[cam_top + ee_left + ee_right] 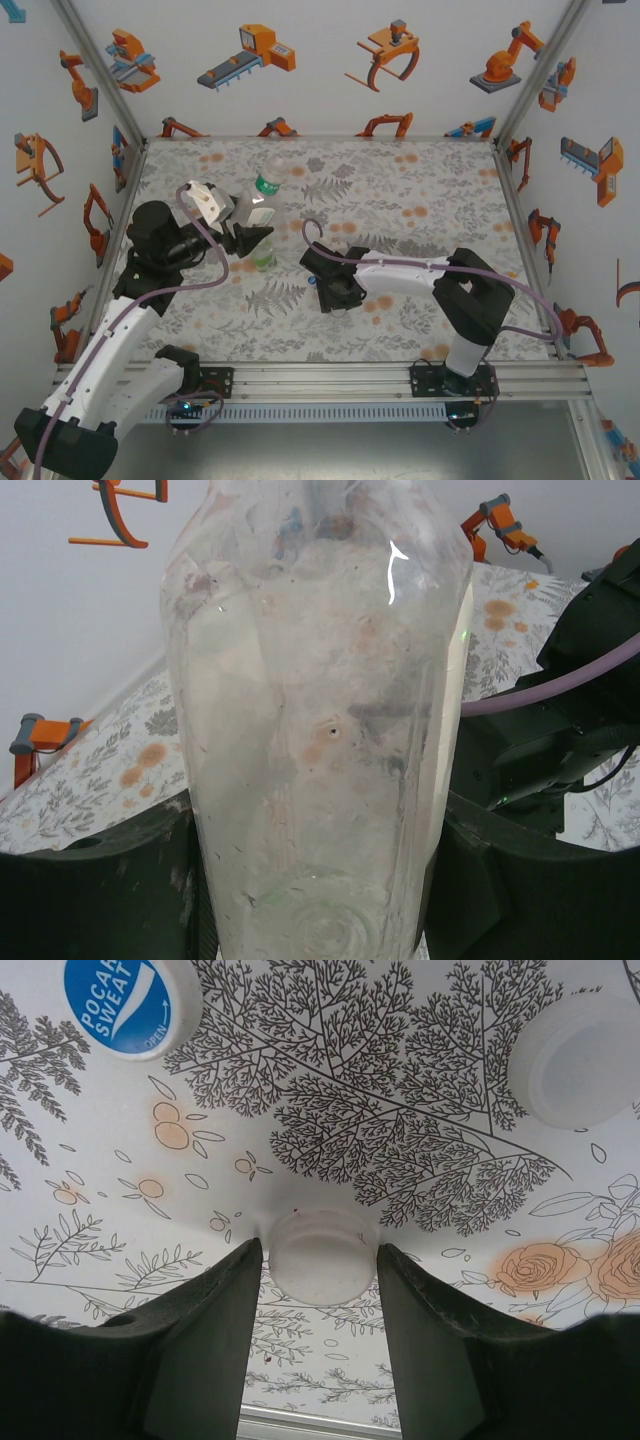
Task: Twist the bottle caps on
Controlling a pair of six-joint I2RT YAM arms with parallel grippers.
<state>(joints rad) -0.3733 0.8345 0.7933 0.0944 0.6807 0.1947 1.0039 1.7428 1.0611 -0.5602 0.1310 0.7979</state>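
Note:
My left gripper (250, 240) (315, 880) is shut on a clear bottle (310, 730), which stands between its dark fingers (100, 880). In the top view this held bottle (262, 218) is left of centre. Its green-and-white label (268, 186) shows just behind the fingers, and its green-tinted end (263, 262) is just in front. My right gripper (326, 292) (320, 1252) points down at the table, its fingers close on either side of a white cap (322, 1260) that lies flat; a thin gap shows at the left finger. A blue cap (125, 1000) (312, 281) lies to the left and another white cap (585, 1060) to the right.
The floral table cover (400, 200) stretches to the back and right. White walls with orange robot stickers close the sides and back. An aluminium rail (330, 378) runs along the near edge. The right arm's purple cable (540, 695) crosses near its links.

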